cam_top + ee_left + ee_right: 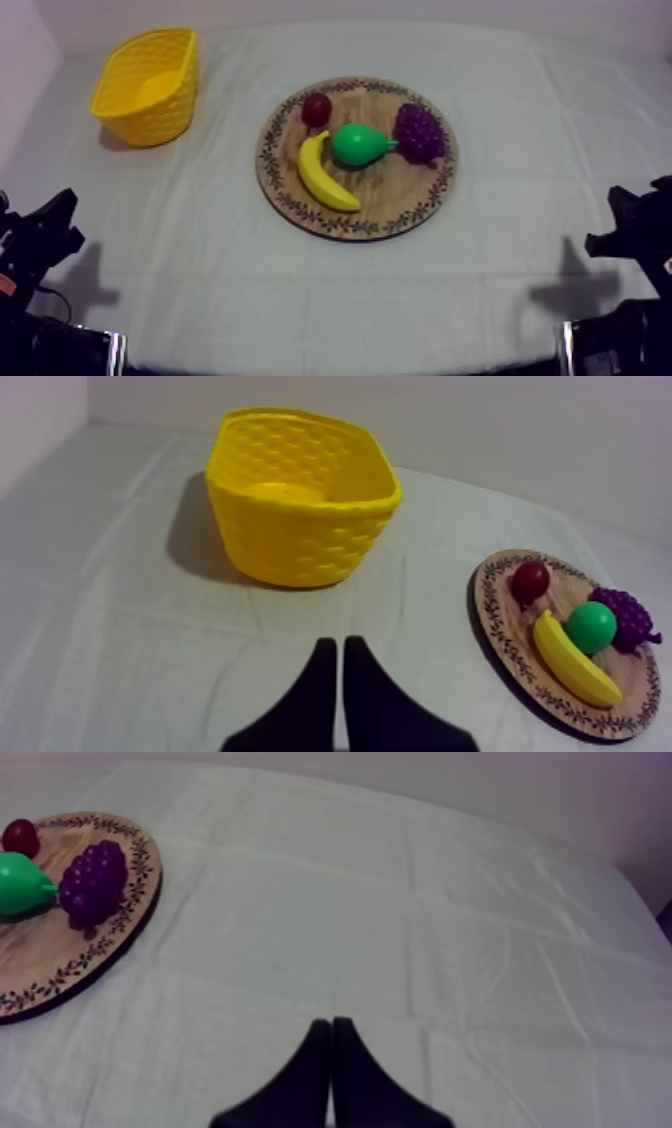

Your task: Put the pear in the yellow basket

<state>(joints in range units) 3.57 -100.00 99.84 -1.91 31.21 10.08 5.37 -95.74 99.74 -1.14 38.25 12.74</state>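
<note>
A creased, grey-white cloth-covered surface [200, 260] meets a pale wall [560, 436]; left and right jaws lie together, clamping nothing.

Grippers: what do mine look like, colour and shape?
Both the left gripper and the right gripper have two plain black fingers, narrow at the tips and flaring wide toward the base, with no markings visible. From above, the left arm and right arm are angular black shapes.
</note>
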